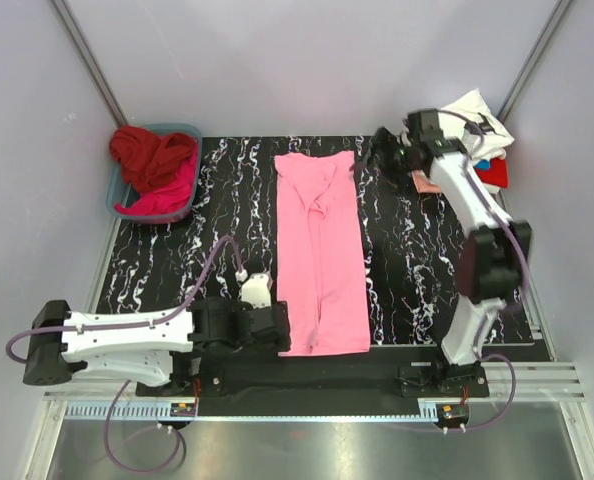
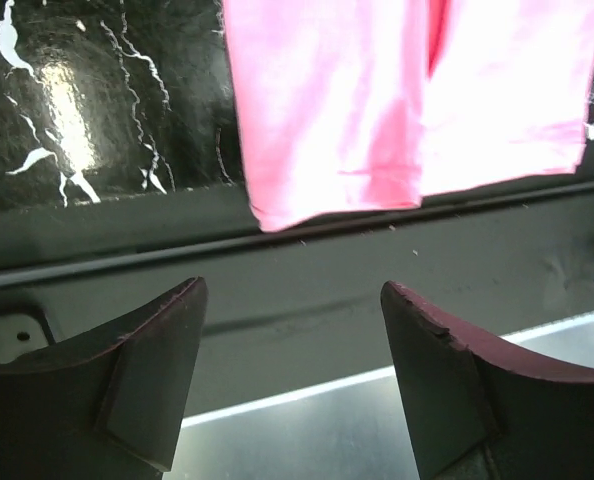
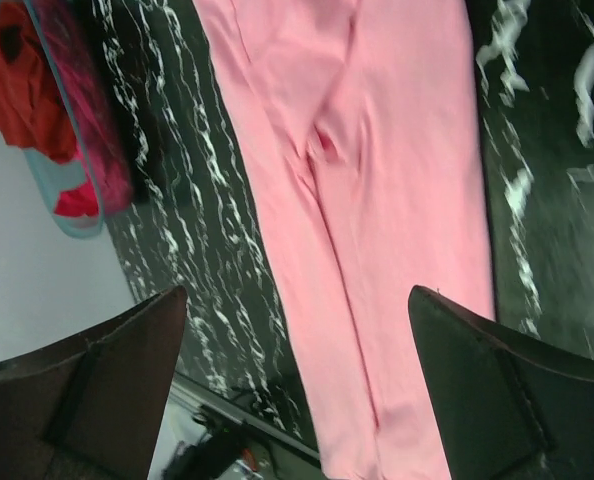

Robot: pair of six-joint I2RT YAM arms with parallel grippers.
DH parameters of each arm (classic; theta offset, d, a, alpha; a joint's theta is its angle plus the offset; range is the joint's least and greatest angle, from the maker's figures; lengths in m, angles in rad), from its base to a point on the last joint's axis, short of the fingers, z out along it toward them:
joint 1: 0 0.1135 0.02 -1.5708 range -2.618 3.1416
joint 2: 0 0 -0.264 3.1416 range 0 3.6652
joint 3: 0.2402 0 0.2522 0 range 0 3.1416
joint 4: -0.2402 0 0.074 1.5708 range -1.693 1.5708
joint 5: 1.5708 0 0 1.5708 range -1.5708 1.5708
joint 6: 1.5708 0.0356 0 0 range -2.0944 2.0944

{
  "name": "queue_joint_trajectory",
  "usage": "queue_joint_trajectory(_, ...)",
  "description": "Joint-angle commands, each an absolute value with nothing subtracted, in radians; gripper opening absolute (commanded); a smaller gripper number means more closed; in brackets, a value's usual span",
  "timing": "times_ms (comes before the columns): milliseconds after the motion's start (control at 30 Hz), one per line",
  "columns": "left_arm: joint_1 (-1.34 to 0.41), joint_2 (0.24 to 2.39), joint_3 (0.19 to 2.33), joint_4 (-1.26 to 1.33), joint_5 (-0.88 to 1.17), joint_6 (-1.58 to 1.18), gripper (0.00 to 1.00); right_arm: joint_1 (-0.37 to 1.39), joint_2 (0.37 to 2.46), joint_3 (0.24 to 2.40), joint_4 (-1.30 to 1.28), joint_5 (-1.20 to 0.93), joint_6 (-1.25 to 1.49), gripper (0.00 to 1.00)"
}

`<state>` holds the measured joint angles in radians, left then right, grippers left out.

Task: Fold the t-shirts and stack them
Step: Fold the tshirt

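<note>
A light pink t-shirt (image 1: 320, 250) lies on the black marbled table as a long narrow strip, both sides folded in, running from the back to the front edge. It also shows in the left wrist view (image 2: 397, 100) and the right wrist view (image 3: 377, 190). My left gripper (image 1: 285, 330) is open and empty, just left of the shirt's near hem. My right gripper (image 1: 369, 152) is open and empty, just right of the shirt's far end. Dark red and magenta shirts (image 1: 157, 170) fill a basket. White, blue and red shirts (image 1: 482, 140) are piled at the back right.
The teal basket (image 1: 117, 192) stands at the back left corner of the table (image 1: 177, 260). The cloth pile sits at the back right by the wall. Grey walls close in both sides. A metal rail (image 1: 307, 405) runs along the front edge.
</note>
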<state>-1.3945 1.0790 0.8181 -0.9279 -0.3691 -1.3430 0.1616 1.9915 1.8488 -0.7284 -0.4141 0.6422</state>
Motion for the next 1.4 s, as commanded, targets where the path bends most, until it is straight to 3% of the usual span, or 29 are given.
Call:
queue_joint_trajectory(0,-1.346,1.028,0.726,-0.752,-0.391,-1.322,0.75,0.173,1.672,1.478,-0.718,-0.330,0.584,0.99)
queue_joint_trajectory(133,-1.267,1.015,0.579,-0.562,-0.272,-1.279,0.72,0.190,1.358,1.044,-0.637,-0.337,0.650,0.84)
queue_joint_trajectory(167,-1.261,1.019,0.568,-0.527,-0.267,-1.276,0.71,0.202,1.300,0.906,-0.623,-0.347,0.667,0.71)
queue_joint_trajectory(367,-1.233,1.078,0.505,-0.381,-0.229,-1.282,0.70,0.288,0.980,0.565,-0.637,-0.333,0.775,0.50)
queue_joint_trajectory(400,-1.229,1.095,0.494,-0.361,-0.221,-1.285,0.69,0.288,0.930,0.534,-0.641,-0.318,0.784,0.42)
queue_joint_trajectory(533,-1.229,1.132,0.469,-0.330,-0.201,-1.313,0.67,0.307,0.867,0.420,-0.629,-0.337,0.824,0.39)
queue_joint_trajectory(967,-1.230,1.164,0.449,-0.318,-0.198,-1.341,0.67,0.442,0.909,0.396,-0.638,-0.315,0.838,0.52)
queue_joint_trajectory(1367,-1.229,1.193,0.443,-0.296,-0.195,-1.339,0.66,0.598,1.057,0.462,-0.601,-0.226,0.850,0.43)
